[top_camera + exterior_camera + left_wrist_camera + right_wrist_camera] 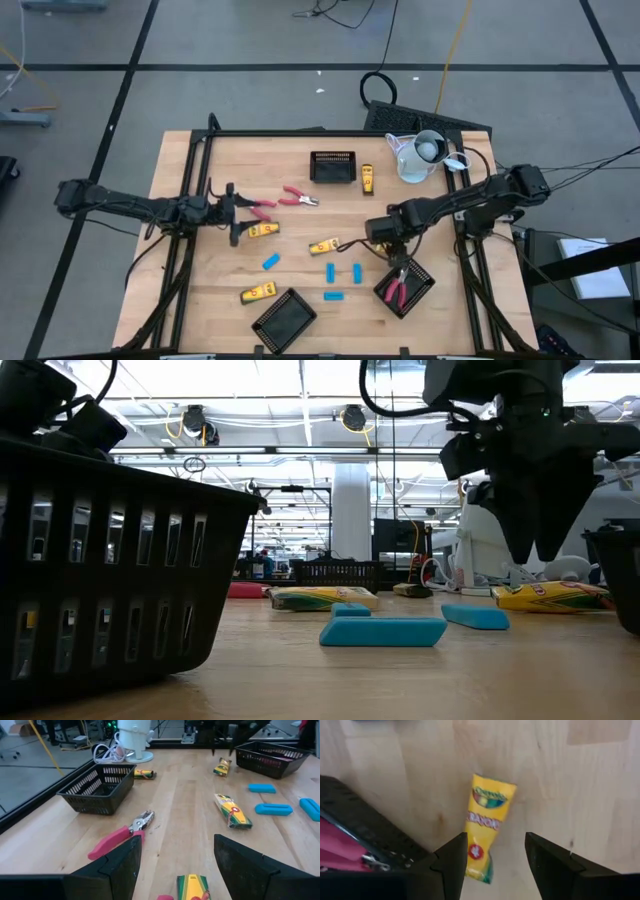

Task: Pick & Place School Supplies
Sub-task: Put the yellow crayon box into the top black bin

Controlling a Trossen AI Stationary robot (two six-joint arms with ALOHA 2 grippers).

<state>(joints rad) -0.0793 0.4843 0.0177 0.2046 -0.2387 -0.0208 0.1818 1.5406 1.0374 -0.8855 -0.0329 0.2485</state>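
The right tool [385,243] hangs right of centre in the high view with its fingers apart and nothing between them; its wrist view looks straight down between the two dark fingers [451,865] at a yellow crayon box [485,831] lying flat on the wood, not touched by either finger. In the high view that box [324,246] lies directly under the tool. Just below and right of the tool sits a black mesh tray [417,276] holding a pair of red-handled pliers [397,289]. Below the tool, three blue pieces [331,271] [357,272] [333,296] lie close together on the table [180,300], and a fourth [270,261] lies further left. The left tool [232,213] is at centre left of the high view, fingers wide apart and empty, with a second yellow box [264,230] just to its right and a second pair of red-handled pliers [290,198] up and right of it; its wrist view shows those pliers [120,836] beyond one finger. A third yellow box [259,293] lies at lower left beside another empty black tray [285,319] at the bottom edge. At upper centre stands a third tray [333,166] with a fourth yellow box [368,178] on its right, and a white jug [422,155] beyond that.
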